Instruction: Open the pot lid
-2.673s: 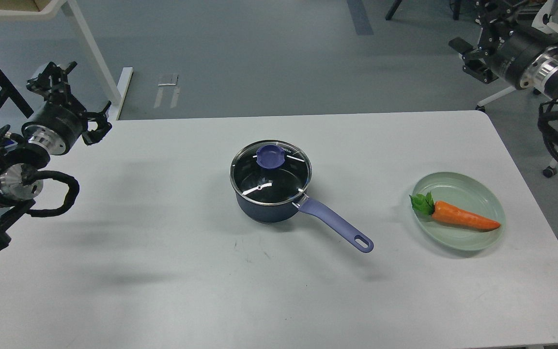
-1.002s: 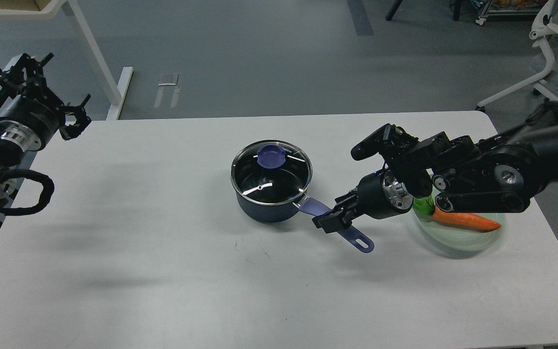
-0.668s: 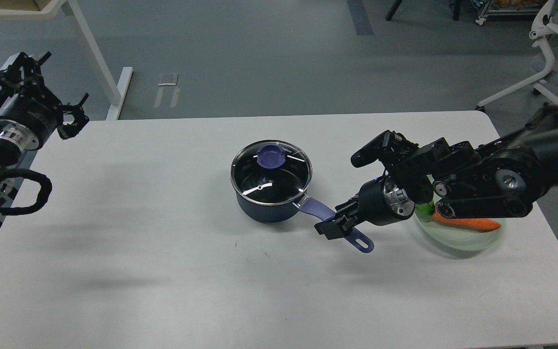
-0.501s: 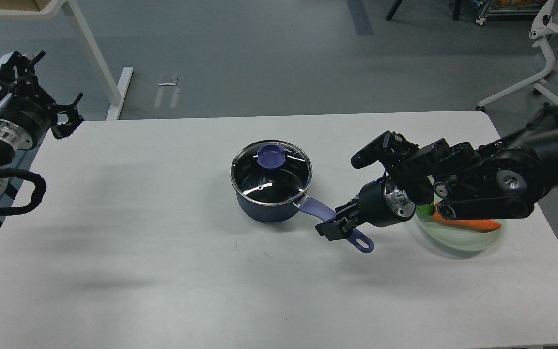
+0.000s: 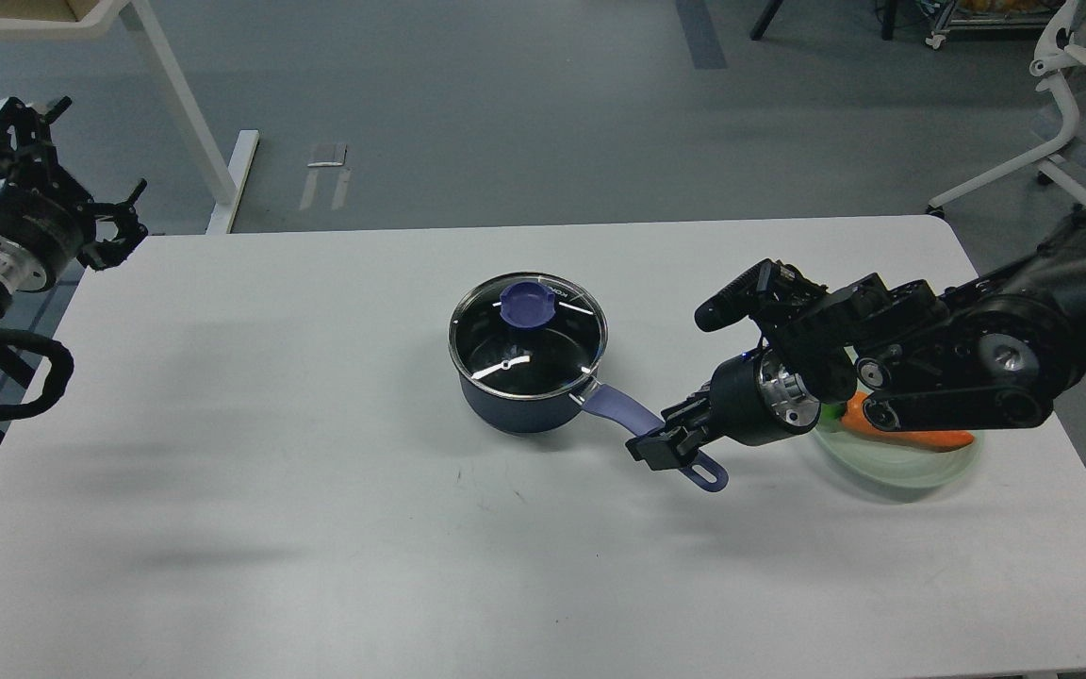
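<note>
While the right gripper (image 5: 670, 445) sits on the pot (image 5: 526, 396) handle, jaws unreadable, the lid (image 5: 528, 335) lies up-left, nearer than the left gripper (image 5: 114, 226), which is open.

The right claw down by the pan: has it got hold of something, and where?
The right gripper sits over the pot handle near its looped end; whether it is clamped cannot be told.

Right arm, off past the table's far right corner 2.7 s ago, now reaches across the pale green glass plate (image 5: 920, 476), hiding much of the orange carrot (image 5: 920, 437). Right gripper (image 5: 667, 447) slid outward along the small navy saucepan's lavender handle (image 5: 620, 409) toward its loop end. Left gripper (image 5: 114, 226) pulled back left, off the white table (image 5: 317, 528).
</note>
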Controlling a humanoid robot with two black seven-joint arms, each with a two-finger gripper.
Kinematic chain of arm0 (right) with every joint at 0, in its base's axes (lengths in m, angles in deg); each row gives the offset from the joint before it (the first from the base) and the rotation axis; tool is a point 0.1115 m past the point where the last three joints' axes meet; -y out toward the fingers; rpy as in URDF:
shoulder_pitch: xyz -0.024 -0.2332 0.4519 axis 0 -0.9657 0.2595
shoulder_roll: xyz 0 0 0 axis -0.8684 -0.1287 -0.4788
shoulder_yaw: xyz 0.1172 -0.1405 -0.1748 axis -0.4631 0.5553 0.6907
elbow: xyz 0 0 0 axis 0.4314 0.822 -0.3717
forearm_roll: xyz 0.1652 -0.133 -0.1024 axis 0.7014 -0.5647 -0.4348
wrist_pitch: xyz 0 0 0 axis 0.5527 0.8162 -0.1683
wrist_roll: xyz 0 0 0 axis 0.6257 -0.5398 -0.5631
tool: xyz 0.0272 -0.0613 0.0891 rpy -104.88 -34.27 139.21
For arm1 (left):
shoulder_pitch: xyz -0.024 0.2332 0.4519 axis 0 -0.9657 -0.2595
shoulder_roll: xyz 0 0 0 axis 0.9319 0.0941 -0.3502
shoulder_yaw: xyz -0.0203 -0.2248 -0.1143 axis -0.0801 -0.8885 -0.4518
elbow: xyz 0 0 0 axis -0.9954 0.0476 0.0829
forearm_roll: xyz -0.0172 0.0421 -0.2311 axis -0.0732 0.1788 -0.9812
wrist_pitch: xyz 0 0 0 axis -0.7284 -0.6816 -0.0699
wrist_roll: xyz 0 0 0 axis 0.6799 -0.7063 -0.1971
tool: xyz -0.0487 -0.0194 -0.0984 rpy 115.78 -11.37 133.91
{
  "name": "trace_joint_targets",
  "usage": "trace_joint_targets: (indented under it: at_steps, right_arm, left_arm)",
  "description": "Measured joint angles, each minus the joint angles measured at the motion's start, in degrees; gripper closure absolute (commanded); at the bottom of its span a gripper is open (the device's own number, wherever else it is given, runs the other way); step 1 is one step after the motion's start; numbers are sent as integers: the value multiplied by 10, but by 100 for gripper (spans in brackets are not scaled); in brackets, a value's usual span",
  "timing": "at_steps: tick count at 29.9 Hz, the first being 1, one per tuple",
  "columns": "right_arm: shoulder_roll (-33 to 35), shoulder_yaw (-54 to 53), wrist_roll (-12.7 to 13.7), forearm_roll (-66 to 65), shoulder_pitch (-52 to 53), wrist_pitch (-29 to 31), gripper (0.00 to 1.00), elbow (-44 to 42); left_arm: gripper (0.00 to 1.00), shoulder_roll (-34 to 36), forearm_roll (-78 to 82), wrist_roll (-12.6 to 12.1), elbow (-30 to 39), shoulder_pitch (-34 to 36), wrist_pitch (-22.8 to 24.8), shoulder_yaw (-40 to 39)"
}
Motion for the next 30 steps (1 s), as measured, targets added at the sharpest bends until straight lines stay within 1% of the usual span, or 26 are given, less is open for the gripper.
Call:
trace_joint_targets:
  at_steps: [8, 30]
  right_arm:
    - [3, -1, -2, 2, 0, 0, 53, 9]
    - [10, -1, -2, -7, 8, 0, 54, 15]
  left_arm:
    - [1, -1, 0, 0, 0, 0, -3, -3]
    - [1, -1, 0, 1, 1, 9, -6, -6]
